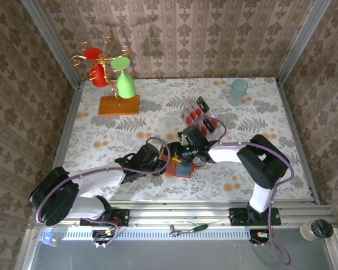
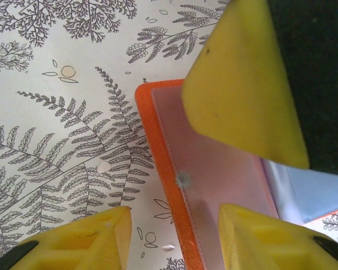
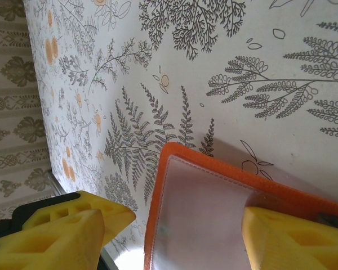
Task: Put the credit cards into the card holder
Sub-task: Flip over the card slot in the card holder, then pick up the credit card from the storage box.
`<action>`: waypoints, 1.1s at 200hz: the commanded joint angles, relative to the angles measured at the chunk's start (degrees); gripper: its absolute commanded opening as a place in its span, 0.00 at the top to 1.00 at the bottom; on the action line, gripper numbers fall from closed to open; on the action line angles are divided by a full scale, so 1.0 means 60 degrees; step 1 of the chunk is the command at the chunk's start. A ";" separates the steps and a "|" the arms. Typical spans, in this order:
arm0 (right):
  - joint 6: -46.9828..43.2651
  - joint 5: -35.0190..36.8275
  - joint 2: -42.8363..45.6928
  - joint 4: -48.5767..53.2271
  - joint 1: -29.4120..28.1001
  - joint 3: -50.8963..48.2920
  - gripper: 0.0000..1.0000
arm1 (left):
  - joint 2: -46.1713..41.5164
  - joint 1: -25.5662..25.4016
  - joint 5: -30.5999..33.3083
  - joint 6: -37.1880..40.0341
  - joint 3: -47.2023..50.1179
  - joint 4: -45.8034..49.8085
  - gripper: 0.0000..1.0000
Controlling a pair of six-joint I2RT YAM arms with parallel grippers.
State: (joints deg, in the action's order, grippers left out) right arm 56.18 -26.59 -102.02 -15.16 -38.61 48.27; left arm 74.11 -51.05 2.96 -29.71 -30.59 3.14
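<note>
The card holder point(image 1: 181, 169) lies opened flat on the patterned table, orange-red rim up, with a grey inner side point(image 2: 214, 163) and a small snap point(image 2: 184, 179). Both grippers meet over it. My left gripper point(image 2: 173, 225) is open, its jaws astride the holder's left edge: one finger over the table, the other over the grey lining. Opposite it, my right gripper point(image 3: 186, 225) is open too, with one fingertip point(image 3: 287, 236) resting on the lining point(image 3: 203, 214) near the rim. The credit cards point(image 1: 198, 115) lie fanned behind the grippers, black and pink with red marks.
A flat orange block point(image 1: 119, 105) with a gold wire stand holding red and green cups sits at the back left. At the back right stands a pale blue-green cup point(image 1: 239, 90). Patterned walls close in the table on three sides.
</note>
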 commanded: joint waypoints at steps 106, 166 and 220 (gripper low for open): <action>-0.3124 0.1457 0.2054 0.4668 0.1491 0.1515 0.35 | 0.0557 -0.0472 0.0694 -0.0244 0.0379 -0.0364 0.55; -0.5970 0.4852 0.1173 0.8068 0.1542 0.3998 0.46 | 0.0292 -0.0625 0.0823 -0.0351 0.0498 -0.0289 0.55; -0.6982 0.6060 -0.0202 0.8965 0.1535 0.5362 0.63 | 0.0232 -0.0664 0.0870 -0.0405 0.0469 -0.0234 0.56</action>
State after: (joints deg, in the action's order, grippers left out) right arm 19.29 3.29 -99.92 32.01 -29.39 76.97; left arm 76.36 -54.48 6.98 -31.27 -28.21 1.21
